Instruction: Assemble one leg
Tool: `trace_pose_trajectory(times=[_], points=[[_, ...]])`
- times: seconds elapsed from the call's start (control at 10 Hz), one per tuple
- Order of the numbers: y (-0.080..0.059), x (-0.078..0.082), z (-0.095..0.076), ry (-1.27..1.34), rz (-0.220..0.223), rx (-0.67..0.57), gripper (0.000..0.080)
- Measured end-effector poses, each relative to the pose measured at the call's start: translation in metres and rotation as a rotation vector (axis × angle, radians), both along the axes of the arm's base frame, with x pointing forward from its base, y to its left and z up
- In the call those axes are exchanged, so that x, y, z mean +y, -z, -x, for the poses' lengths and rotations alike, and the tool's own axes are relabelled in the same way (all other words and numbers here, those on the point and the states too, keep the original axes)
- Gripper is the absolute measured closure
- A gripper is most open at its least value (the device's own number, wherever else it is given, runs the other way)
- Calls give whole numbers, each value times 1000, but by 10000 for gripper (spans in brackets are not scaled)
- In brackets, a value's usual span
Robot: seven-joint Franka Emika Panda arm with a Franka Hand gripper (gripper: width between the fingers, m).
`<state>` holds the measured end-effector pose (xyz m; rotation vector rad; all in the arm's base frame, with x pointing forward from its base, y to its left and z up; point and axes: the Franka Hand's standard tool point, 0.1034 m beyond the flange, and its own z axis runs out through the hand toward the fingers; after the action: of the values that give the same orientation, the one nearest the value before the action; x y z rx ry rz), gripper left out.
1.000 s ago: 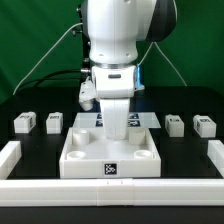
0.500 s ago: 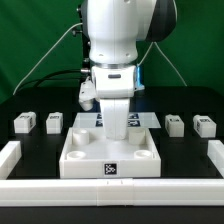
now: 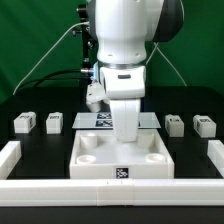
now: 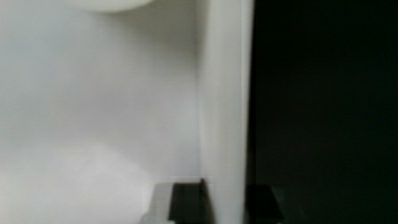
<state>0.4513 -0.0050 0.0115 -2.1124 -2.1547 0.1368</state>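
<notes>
The leg (image 3: 54,122) is lying loose on the matte black table (image 3: 40,150) at the exterior view's left, well apart from the arm. It is a small, chunky white plastic block bearing a black-and-white square tag. A second block (image 3: 24,123) of the same form is sitting just beside it, and two more (image 3: 175,123) (image 3: 203,125) are sitting at the exterior view's right.

The tabletop (image 3: 150,155), a large white moulded tray with round corner sockets and a tag on its front wall, is resting between the two pairs. The gripper (image 3: 124,136) is reaching down into it from the arm's smooth white housing. In the blurred wrist view, two dark fingers (image 4: 183,207) are flanking a thin upright white wall, so the jaws are pinching the tabletop.

The marker board (image 3: 90,120) is lying flat behind the tray.
</notes>
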Motion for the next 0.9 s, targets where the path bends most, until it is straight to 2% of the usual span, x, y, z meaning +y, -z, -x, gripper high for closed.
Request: trace_pose_trajectory(times=[0.2,0.4,0.5,0.9], points=[[1,15,-11,42,2,6,723],[0,43,-35,63,0,1,723],[0,50,-40,82,-2,-3,723],[0,48,-40,84,-2,-5,723]])
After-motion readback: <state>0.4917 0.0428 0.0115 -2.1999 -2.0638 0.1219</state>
